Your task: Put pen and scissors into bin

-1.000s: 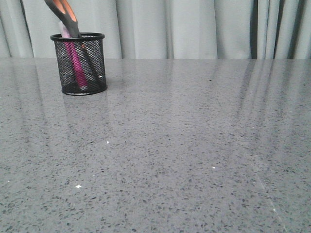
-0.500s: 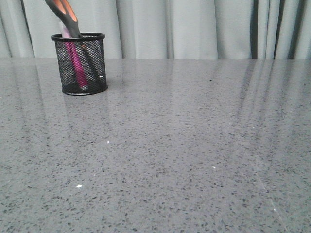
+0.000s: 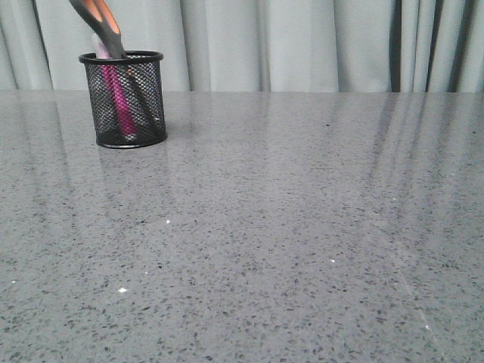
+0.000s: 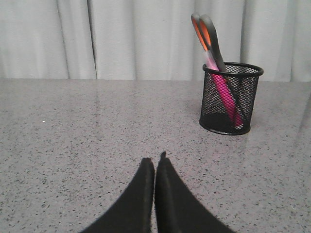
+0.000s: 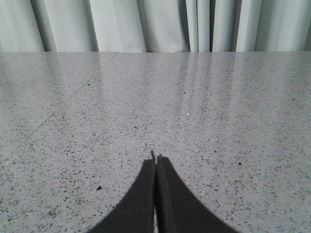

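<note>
Nothing moved, pen (image 3: 117,94), scissors (image 3: 102,23) in bin (image 3: 125,102)

Stands alone at the far left of the surface (image 3: 302,227): bin (image 3: 125,106), with scissors (image 3: 102,26) and pen (image 3: 117,94) leaning out above its rim. Open passage across everything to its right.

Grey speckled table (image 3: 287,227) with the bin (image 3: 125,106) near its far-left edge
</note>
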